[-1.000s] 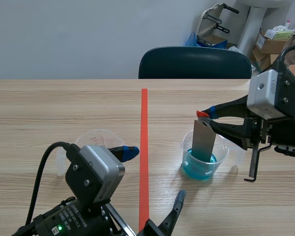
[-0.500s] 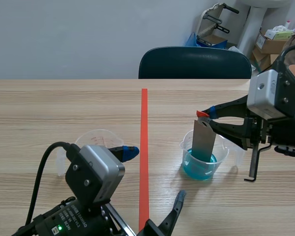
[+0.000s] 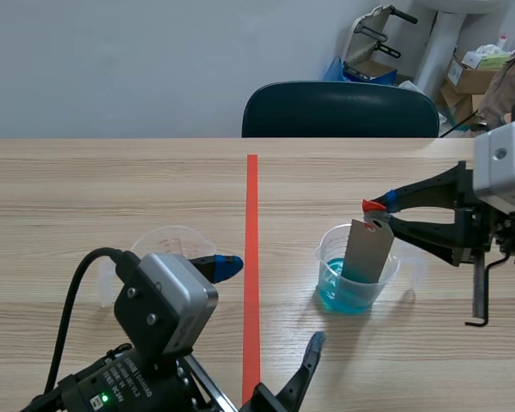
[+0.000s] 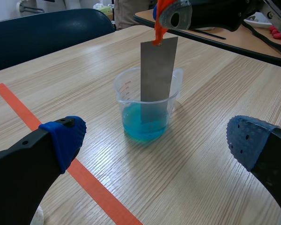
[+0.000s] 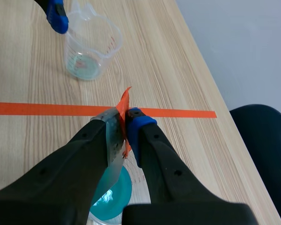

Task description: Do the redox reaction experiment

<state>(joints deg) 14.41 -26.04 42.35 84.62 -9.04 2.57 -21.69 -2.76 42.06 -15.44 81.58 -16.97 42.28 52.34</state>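
A clear beaker (image 3: 357, 276) holding blue liquid (image 4: 144, 128) stands right of the tape line. A grey metal strip (image 3: 366, 251) leans in it, its lower end in the liquid (image 5: 113, 193). My right gripper (image 3: 376, 209) is shut on the strip's orange-tagged top (image 5: 124, 107), above the beaker. The strip (image 4: 158, 70) shows tilted in the left wrist view. An empty clear beaker (image 3: 166, 247) sits left of the line, also seen as the far beaker (image 5: 91, 47) in the right wrist view. Beside it, low over the table, my left gripper (image 3: 270, 302) stands open and holds nothing.
The orange tape line (image 3: 251, 257) runs down the table's middle. A dark chair (image 3: 339, 110) stands behind the far edge, with cardboard boxes (image 3: 476, 73) at the back right. A thin black hook (image 3: 478, 292) hangs under the right arm.
The right arm has shifted to the right, pulling the strip's top with it. The strip now leans toward the beaker's right rim instead of standing upright. The left arm is unmoved.
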